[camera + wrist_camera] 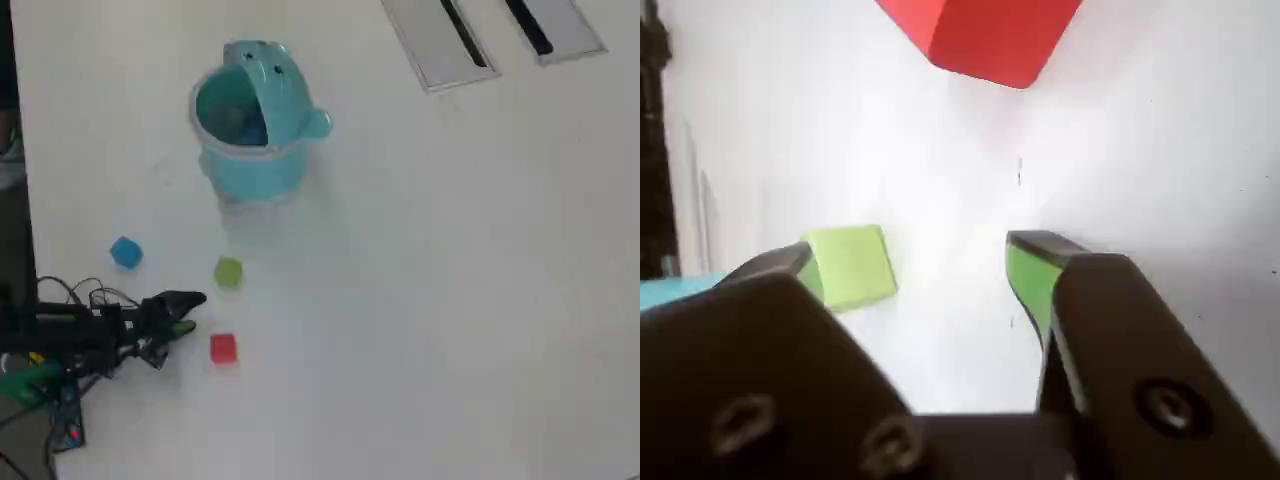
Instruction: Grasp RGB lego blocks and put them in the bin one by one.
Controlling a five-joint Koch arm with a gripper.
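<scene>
Lego blocks are what the arm is after, and the wrist view shows two of them on the white table point(1160, 150). The red block point(985, 35) sits at the top edge, ahead of the gripper point(910, 262), partly cut off by the frame. The yellow-green block point(852, 263) lies just beside the left jaw tip, outside the gap, not between the jaws. The jaws stand spread apart, with nothing between them but bare table. Both blocks show flat faces and crisp edges; I judge them rigid, very light and smooth, so they would slip or skitter if nudged by one jaw alone. Pinching two opposite flat faces squarely, low on the block, looks the safest hold.

Seen from the overhead view, the gripper point(190, 312) reaches in from the left edge, its tips near the red block point(223, 347) and the yellow-green block point(228, 272), touching neither. A blue block point(125, 252) lies further left. Some blocks already seem to be in the bin point(255, 165), a light-teal bucket standing well apart near the top, lid tipped open.
</scene>
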